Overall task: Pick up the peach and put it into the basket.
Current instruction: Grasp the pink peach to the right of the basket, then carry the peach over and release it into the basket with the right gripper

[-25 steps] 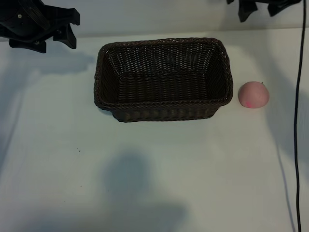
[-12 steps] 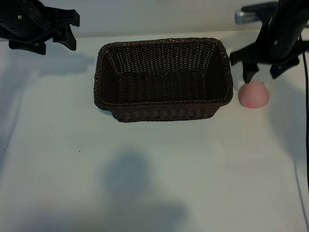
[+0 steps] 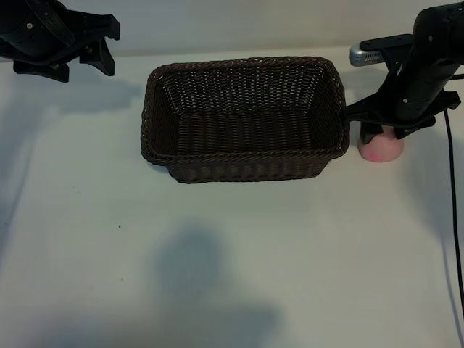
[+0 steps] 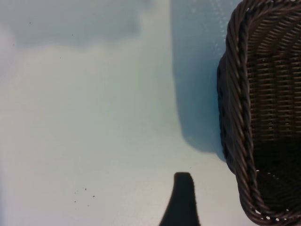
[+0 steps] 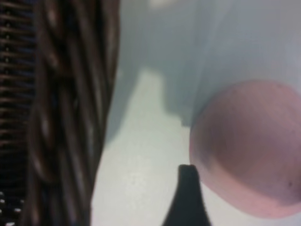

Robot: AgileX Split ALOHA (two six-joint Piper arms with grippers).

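Note:
The pale-pink peach (image 3: 380, 149) rests on the white table just off the right end of the dark-brown wicker basket (image 3: 246, 165). My right gripper (image 3: 384, 132) has come down over the peach, open, with one finger on each side of its top. In the right wrist view one dark finger (image 5: 188, 195) touches the edge of the peach (image 5: 249, 160), with the braided rim of the basket (image 5: 70, 117) close beside it. My left gripper (image 3: 109, 45) hangs open and empty at the back left, away from the basket (image 4: 240, 117).
The white table (image 3: 217, 254) stretches wide in front of the basket. A black cable (image 3: 455, 239) runs down the right edge. Only a narrow gap separates the basket's right wall from the peach.
My right arm has dropped from the top edge of the view onto the peach, and its fingers have narrowed around it. The peach, the basket and the left arm have not moved.

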